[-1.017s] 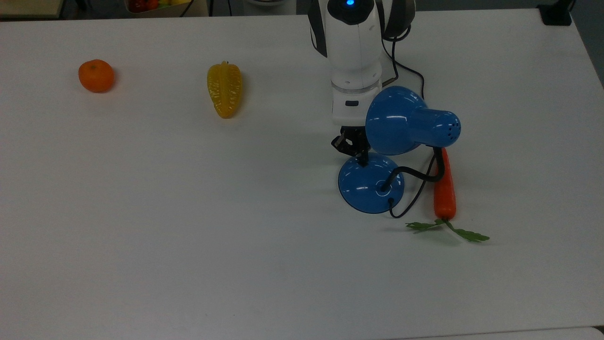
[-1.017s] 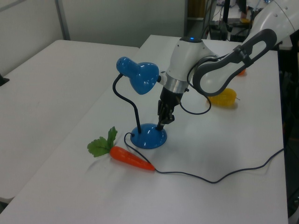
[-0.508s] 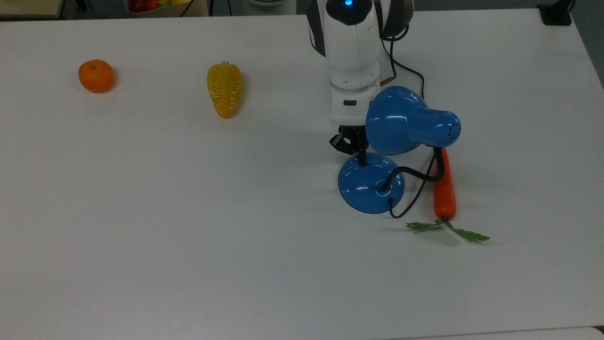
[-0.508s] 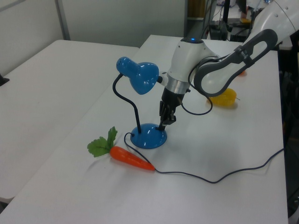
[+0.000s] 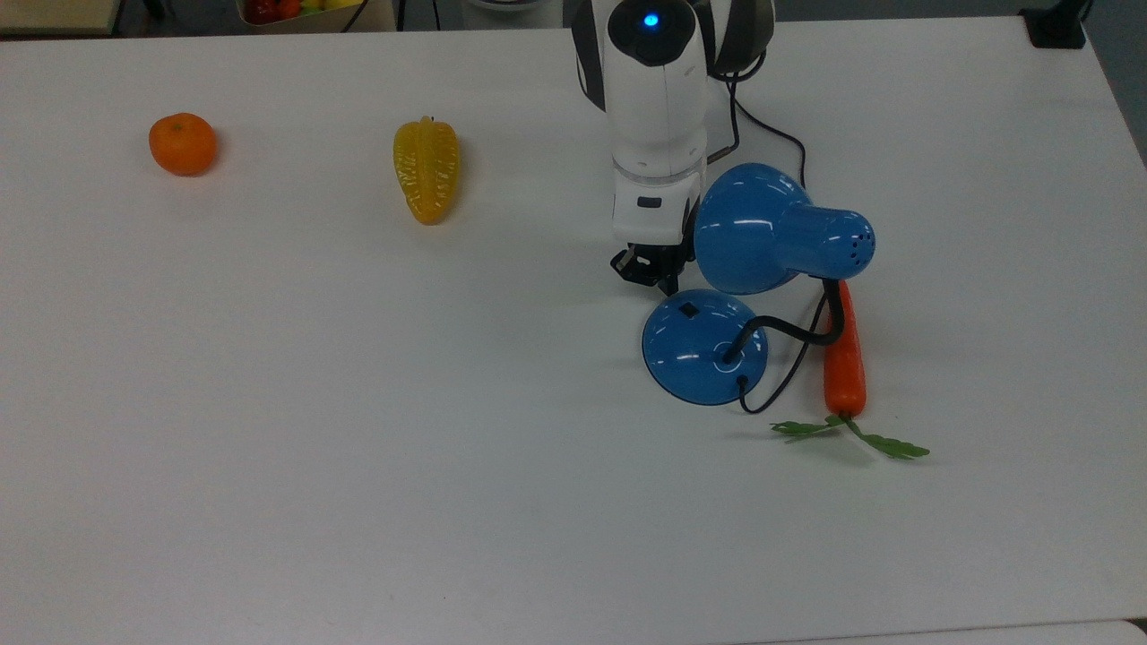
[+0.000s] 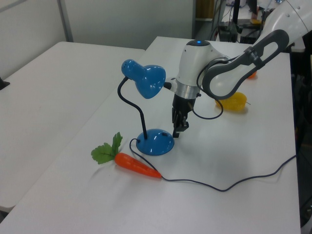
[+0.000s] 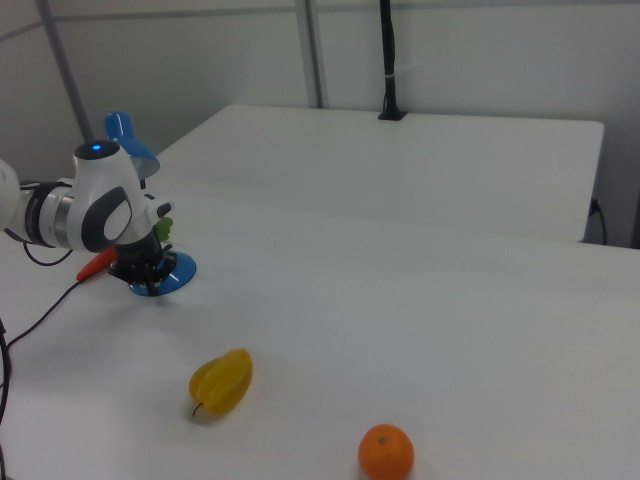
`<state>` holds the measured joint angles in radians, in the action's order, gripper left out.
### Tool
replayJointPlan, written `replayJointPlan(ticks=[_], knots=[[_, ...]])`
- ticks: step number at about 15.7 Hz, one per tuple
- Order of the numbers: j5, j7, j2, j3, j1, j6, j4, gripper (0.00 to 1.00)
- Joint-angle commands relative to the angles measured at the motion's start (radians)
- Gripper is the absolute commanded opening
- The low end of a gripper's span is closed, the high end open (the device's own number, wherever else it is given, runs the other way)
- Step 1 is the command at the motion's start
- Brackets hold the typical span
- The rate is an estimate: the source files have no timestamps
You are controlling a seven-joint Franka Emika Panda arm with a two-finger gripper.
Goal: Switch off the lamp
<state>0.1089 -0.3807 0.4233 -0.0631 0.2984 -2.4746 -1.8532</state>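
Note:
The blue lamp stands right of centre in the top view, its bell shade [image 5: 771, 228] tipped over on a black bendy neck above the round domed base [image 5: 703, 354]. A small black switch [image 5: 688, 310] lies uncovered on the base's far side. My gripper [image 5: 665, 283] hangs just beyond the base's rim, close above the switch's side and clear of it, fingers shut with nothing held. In the left view the gripper [image 6: 177, 132] hovers at the base's [image 6: 155, 144] right edge, below the shade [image 6: 147, 81]. No glow shows from the shade.
A carrot [image 5: 844, 354] with green leaves lies beside the base, and the lamp's black cord [image 5: 789, 367] loops past it. A yellow starfruit [image 5: 426, 170] and an orange [image 5: 183, 143] rest further along the white table [image 5: 358, 448], at the top view's left.
My gripper has moved off the lamp base and drawn back toward the arm. The black switch it covered is now uncovered. The lamp has not moved.

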Motion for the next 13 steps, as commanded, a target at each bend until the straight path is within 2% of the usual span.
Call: replayJointPlan(ticks=[1, 5, 6, 9, 10, 13], knots=[[0.017, -0.004, -0.092, 0.002, -0.008, 0.089, -0.044, 0.00], [0.017, 0.006, -0.167, 0.003, -0.036, 0.241, -0.037, 0.00], [0.017, 0.009, -0.184, 0.003, -0.044, 0.276, -0.035, 0.15], [0.006, 0.094, -0.241, 0.005, -0.065, 0.394, -0.029, 0.73], [0.006, 0.101, -0.265, 0.006, -0.070, 0.416, -0.026, 1.00], [0.006, 0.138, -0.331, 0.015, -0.097, 0.474, -0.021, 1.00]])
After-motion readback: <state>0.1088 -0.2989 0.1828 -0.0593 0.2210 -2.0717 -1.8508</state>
